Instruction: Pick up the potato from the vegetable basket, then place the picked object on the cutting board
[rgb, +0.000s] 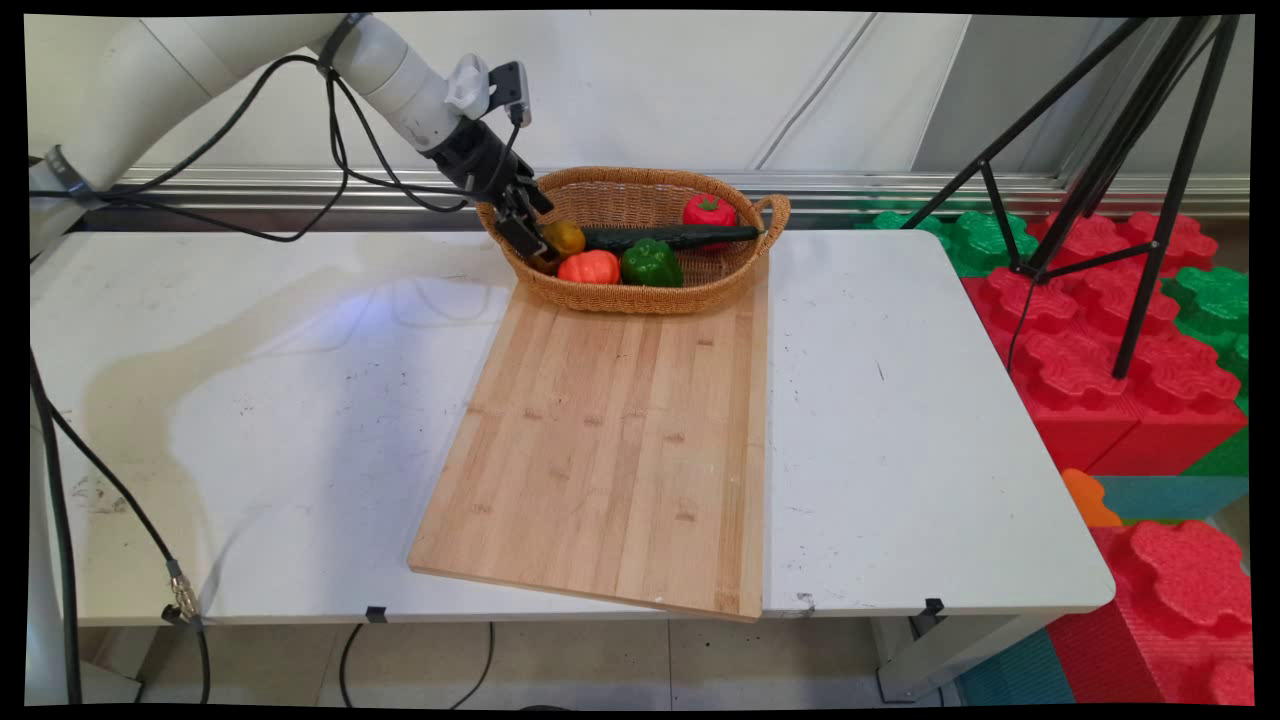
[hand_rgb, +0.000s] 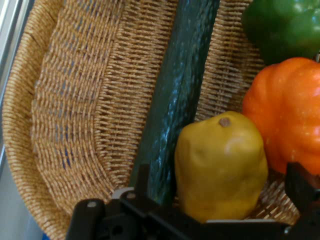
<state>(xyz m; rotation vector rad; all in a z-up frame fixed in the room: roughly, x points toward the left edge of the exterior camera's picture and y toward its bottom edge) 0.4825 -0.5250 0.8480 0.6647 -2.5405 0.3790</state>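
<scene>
jaws of the black gripper (rgb: 537, 243) stand open on either side of a yellow pear-like fruit (rgb: 564, 237), one finger at each flank in the hand view, whether they touch it i cannot tell; the fruit (hand_rgb: 220, 167) sits upright with its stem end showing. it lies at the left end of a woven wicker basket (rgb: 650, 297) that stands at the far middle of the white bench (rgb: 900, 450). just beside the yellow fruit, on its right and nearer side, sits an orange pumpkin-shaped piece (rgb: 590, 267), touching it or nearly so in the hand view (hand_rgb: 290, 110). right of that is a green bell pepper (rgb: 652, 263). a long dark green cucumber (rgb: 670, 238) runs along the basket from beside the yellow fruit toward the right handle, and a red tomato (rgb: 709, 210) rests at the far right of the basket behind it. the basket's near edge sits on the far end of a bamboo cutting board (rgb: 610, 450), which reaches to the bench's near edge. off the bench to the right are red and green foam blocks (rgb: 1130, 350) and a black tripod (rgb: 1150, 150).
</scene>
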